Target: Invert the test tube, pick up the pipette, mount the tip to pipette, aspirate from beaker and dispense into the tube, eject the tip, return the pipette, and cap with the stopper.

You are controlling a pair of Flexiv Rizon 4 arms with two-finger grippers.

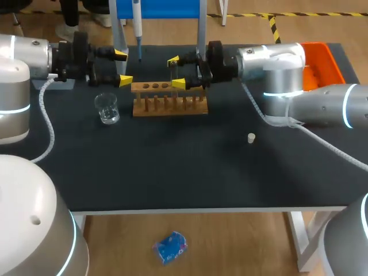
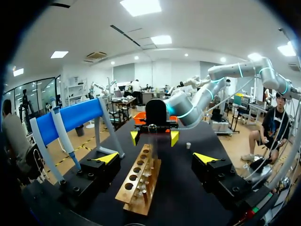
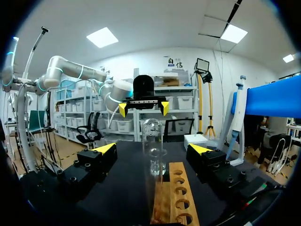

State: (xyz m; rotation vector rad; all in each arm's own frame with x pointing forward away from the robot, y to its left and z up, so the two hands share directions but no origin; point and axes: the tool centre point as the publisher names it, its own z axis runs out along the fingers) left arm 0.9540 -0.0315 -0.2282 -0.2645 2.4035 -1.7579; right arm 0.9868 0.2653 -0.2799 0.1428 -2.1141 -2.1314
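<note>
On the black table [image 1: 172,172] the two arms came in from opposite sides and faced each other over the far half. At the far edge stood a blue stand [image 1: 167,7], and the pipette [image 1: 138,29] hung on it, tip end down. Between the arms lay the wooden rack [image 1: 169,99], with a holed top board along its far side and a row of pegs along its near side. The left gripper [image 1: 122,68] hung at the rack's left end with its fingers spread wide and nothing between them. The right gripper [image 1: 176,72] hung over the rack, its fingers likewise spread. The glass beaker [image 1: 107,108] stood just beside the rack's left end, below the left gripper. In the right wrist view the test tube [image 3: 152,155] stood upright at the rack, rounded end upward, between the right gripper's fingers but clear of both; its lower end could not be made out. The small pale stopper [image 1: 251,138] lay alone, well apart from the rack, toward the table's right
</note>
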